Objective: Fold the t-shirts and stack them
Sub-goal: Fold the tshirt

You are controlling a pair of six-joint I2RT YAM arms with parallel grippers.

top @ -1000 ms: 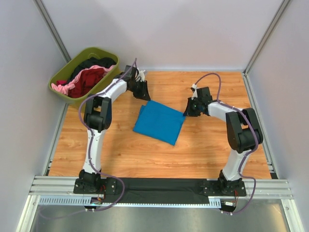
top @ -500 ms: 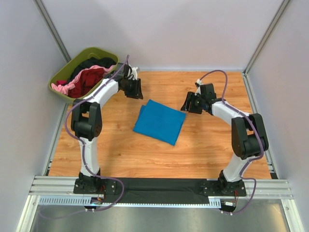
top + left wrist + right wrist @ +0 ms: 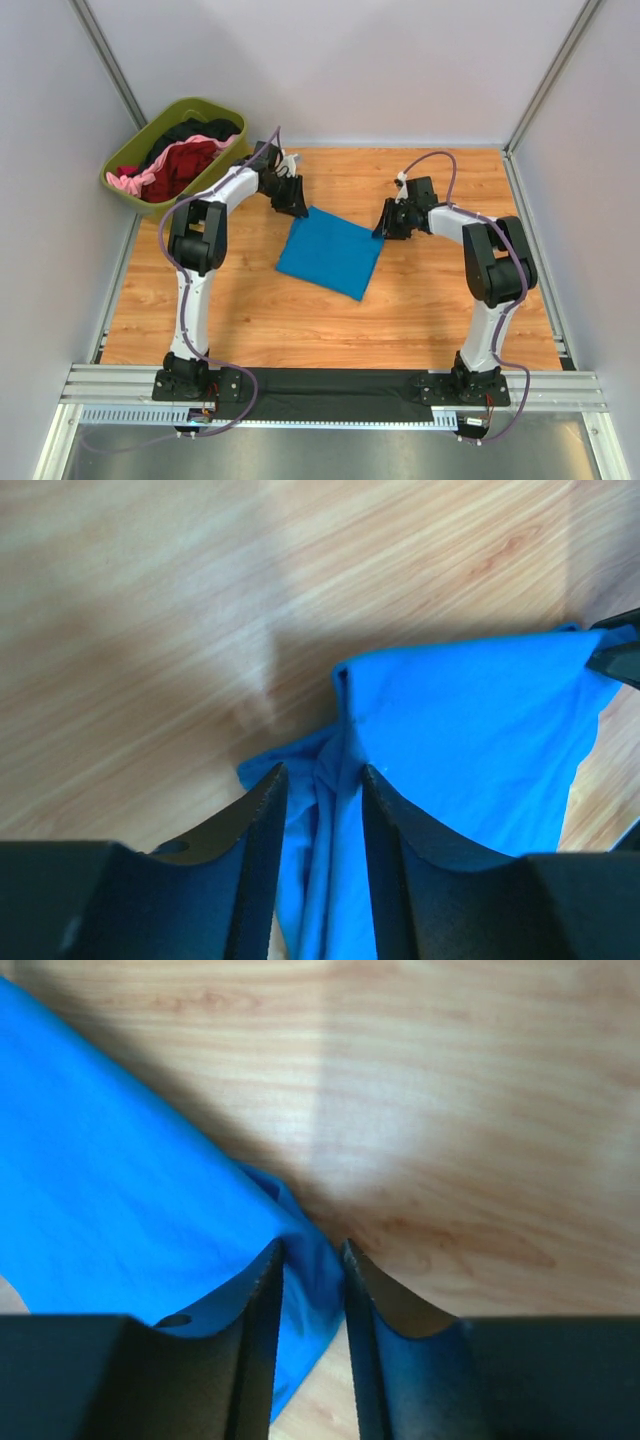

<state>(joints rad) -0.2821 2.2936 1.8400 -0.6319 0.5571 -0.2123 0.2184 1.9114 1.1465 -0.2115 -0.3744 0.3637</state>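
As wrists show, t-shirt (image 3: pixel 470 740) between jaws (overhead — unclear)

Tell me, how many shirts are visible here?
4: the blue shirt folded on the table; a red shirt, a pink shirt and a black shirt piled in the green tub. More may lie hidden underneath.
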